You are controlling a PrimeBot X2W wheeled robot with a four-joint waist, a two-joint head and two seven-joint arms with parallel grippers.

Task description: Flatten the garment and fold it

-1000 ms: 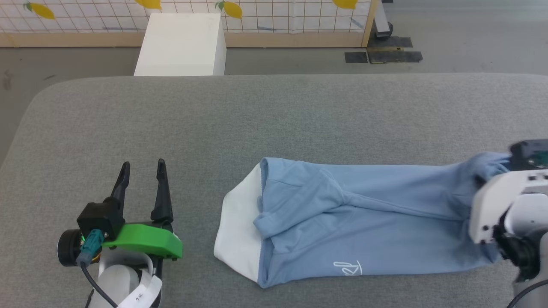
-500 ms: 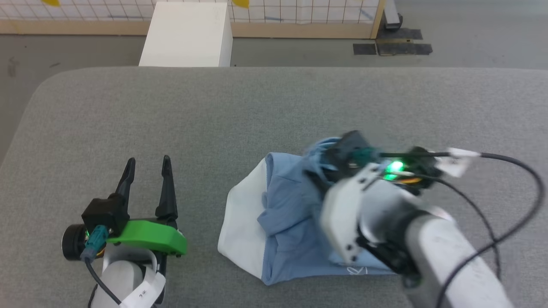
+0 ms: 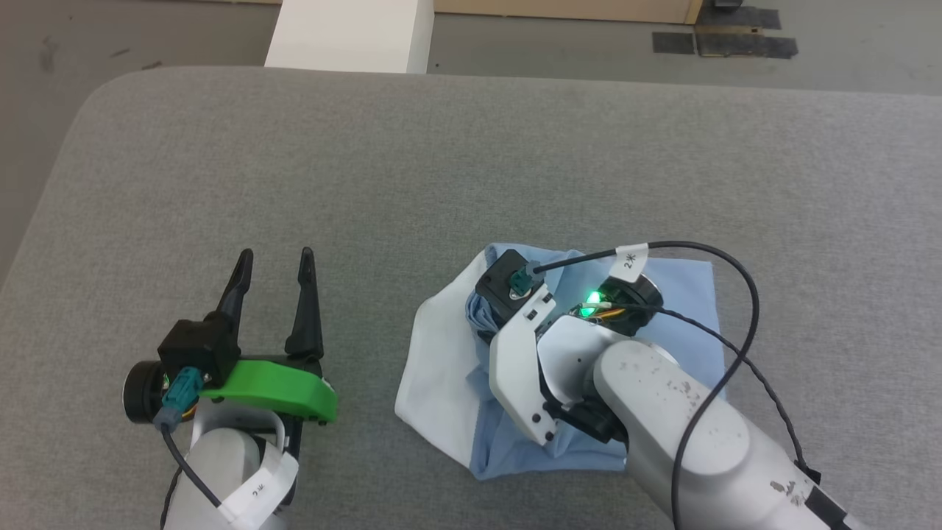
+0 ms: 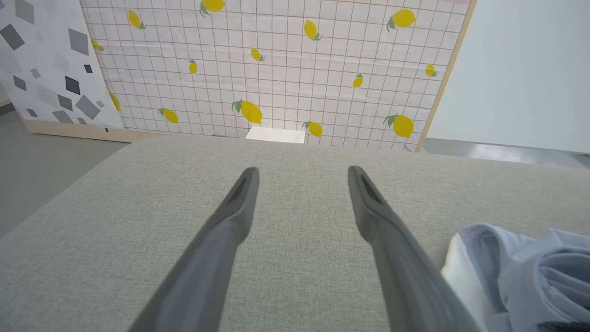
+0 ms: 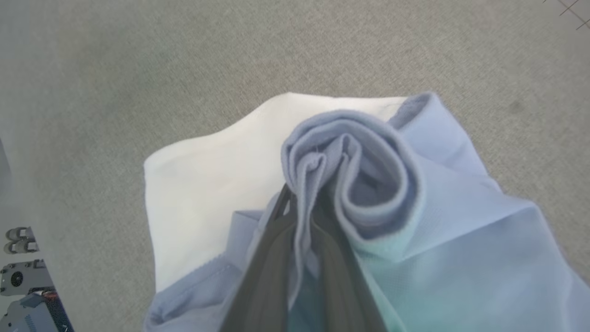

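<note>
Our right end effector (image 5: 304, 203) pinches the garment's (image 3: 441, 383) bunched blue edge over its white end; our left end effector (image 3: 276, 254) stands wide, empty, leftward. Right arm nearer, we judge.

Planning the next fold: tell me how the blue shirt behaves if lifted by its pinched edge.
Likely floppy: the garment curls in a loose roll around the right gripper, shut on its edge. Probably light, since one pinch gathers it. It may drag rather than slide on the textured grey surface.
</note>
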